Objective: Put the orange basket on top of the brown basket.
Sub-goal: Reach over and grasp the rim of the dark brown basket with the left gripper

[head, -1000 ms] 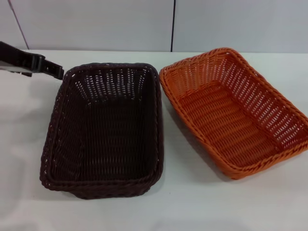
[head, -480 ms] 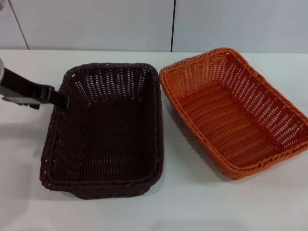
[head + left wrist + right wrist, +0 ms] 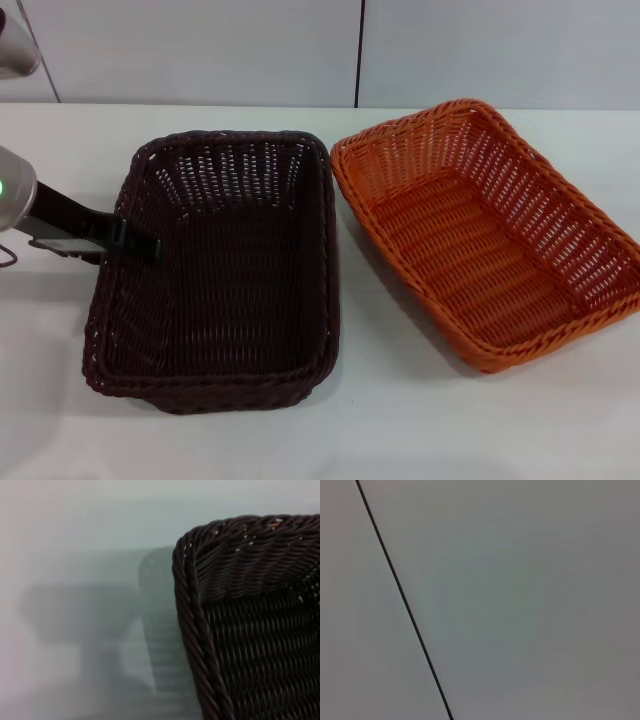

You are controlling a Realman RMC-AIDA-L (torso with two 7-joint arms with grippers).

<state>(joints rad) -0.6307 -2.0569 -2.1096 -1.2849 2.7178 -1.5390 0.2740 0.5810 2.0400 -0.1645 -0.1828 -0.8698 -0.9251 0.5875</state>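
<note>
Left gripper point(image 3: 140, 245) is dark against the brown basket point(image 3: 215, 275), so can't tell how its jaws sit or whether it touches the rim. The arm runs off the head view's edge. Left wrist view cuts that basket point(image 3: 255, 620) off and the tabletop point(image 3: 75, 580) behind is just blur.

Worktop point(image 3: 420, 430): white, plain.
Wall point(image 3: 200, 50): pale panels behind the worktop.
Seam point(image 3: 359, 50): dark, vertical, between panels.
</note>
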